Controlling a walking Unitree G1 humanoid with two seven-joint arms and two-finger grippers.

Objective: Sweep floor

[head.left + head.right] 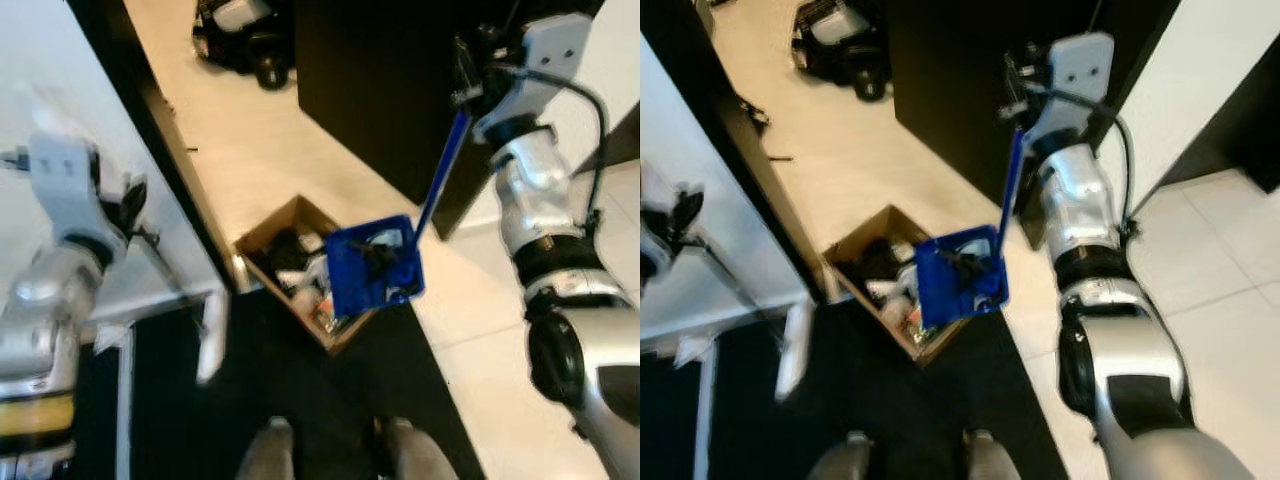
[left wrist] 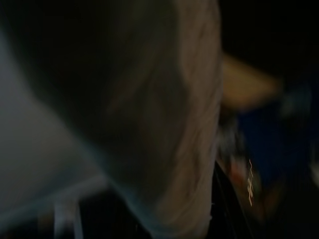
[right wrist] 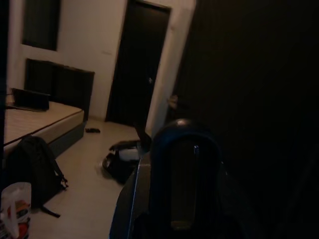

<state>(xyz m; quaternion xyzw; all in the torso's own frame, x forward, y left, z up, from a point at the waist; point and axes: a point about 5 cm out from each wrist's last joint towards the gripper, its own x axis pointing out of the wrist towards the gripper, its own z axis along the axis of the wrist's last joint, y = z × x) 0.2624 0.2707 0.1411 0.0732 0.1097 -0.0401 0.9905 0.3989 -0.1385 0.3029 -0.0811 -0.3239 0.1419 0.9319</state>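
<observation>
**Dustpan tipped over the box: spill risk**

The blue dustpan [image 1: 375, 265] hangs tilted over the cardboard box [image 1: 290, 262], its pan low and its long handle running up to the right gripper [image 1: 468, 72], which is closed around the handle's top. If the pan swings, debris could land beside the box. Left gripper [image 1: 128, 205]: blurred beside the box, grip unclear.

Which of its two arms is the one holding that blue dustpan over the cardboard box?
The right gripper: it grips the blue long-handled dustpan above the brown cardboard box. The left gripper holds something else.
</observation>
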